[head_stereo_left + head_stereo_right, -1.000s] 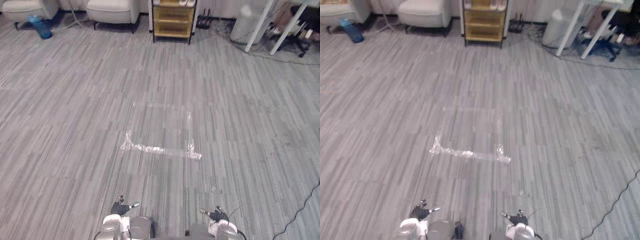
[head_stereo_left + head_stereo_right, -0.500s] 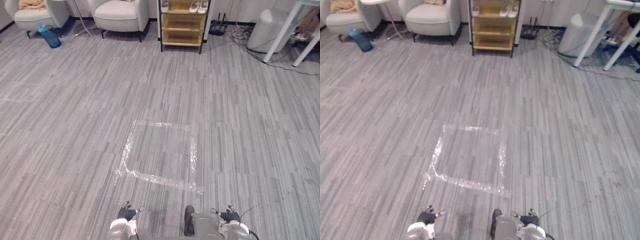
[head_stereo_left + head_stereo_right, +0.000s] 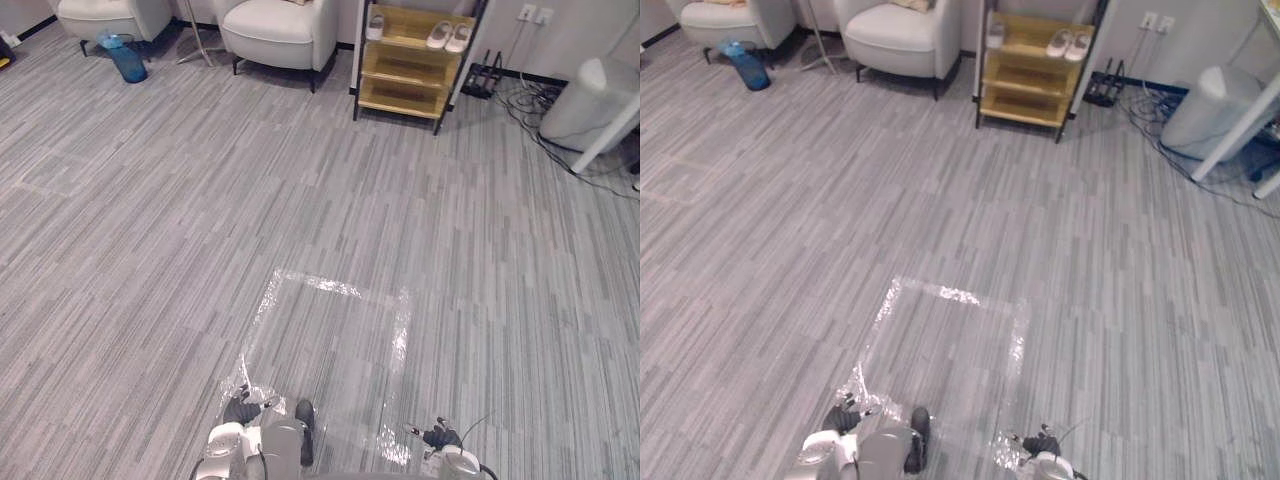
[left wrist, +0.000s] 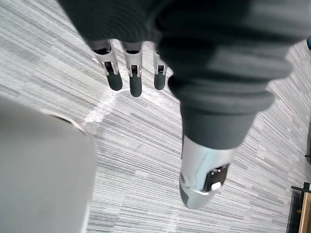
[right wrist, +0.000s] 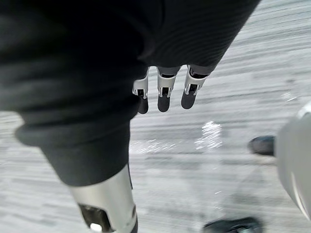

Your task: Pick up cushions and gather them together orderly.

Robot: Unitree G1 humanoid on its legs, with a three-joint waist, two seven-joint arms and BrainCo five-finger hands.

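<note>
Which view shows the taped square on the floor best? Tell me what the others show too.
The right eye view: the taped square sits mid-floor with its far and side edges plain. The left eye view shows much the same. The left wrist view catches a shiny strip, the right wrist view a few glinting patches.

The left hand's [image 4: 204, 73] ribbed cover looked matt and rubbery, and its fingers [image 4: 135, 73] shone like smooth metal. Just ahead of it, glossy clear tape [image 3: 335, 286] lay on the matt, streaked grey floor [image 3: 150, 250]. Far beyond, the shelf [image 3: 405, 90] looked like pale wood and the armchair [image 3: 275, 25] like smooth cream upholstery.
</note>
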